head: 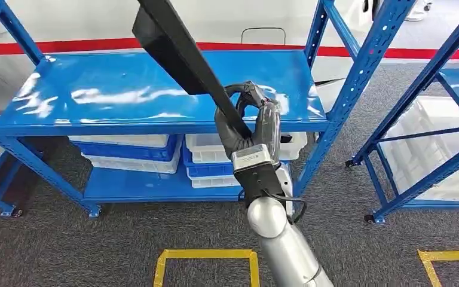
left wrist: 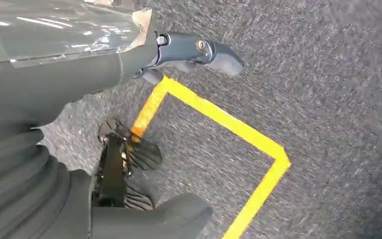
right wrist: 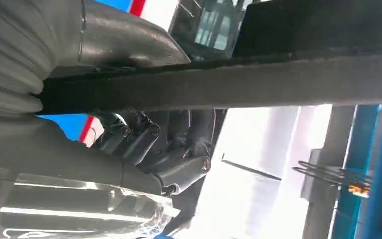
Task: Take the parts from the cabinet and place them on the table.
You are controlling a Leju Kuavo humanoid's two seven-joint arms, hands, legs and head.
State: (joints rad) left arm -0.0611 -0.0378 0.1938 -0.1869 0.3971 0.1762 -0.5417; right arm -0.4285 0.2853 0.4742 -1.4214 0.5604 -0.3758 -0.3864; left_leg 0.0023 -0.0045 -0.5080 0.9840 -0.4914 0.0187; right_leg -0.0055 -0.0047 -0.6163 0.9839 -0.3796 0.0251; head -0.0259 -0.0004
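head view: the right hand (head: pixel 248 122) grips a long black part (head: pixel 176 48) by its lower end, and the part slants up and away over the bare top shelf of the blue rack (head: pixel 155 89). the part touches no shelf; it is carried in the air in front of the rack. white and blue bins (head: pixel 134 152) sit on the lower level, beneath the held part.

right wrist view: the fingers (right wrist: pixel 144 137) are curled around the part's dark flat bar (right wrist: pixel 219 82), with the thumb on the opposite side; a gap is visible between fingers and part.

left wrist view: the left hand (left wrist: pixel 179 55) hangs above grey carpet and a yellow floor marking (left wrist: pixel 219 119). its fingers are apart and it holds nothing.

judgement: the pickup step appears done and the carrying step is in hand. the table lies outside these views, so the next move likely calls for turning away from the rack while keeping the long part clear of the blue uprights (head: pixel 364 66), then lowering it flat before release.
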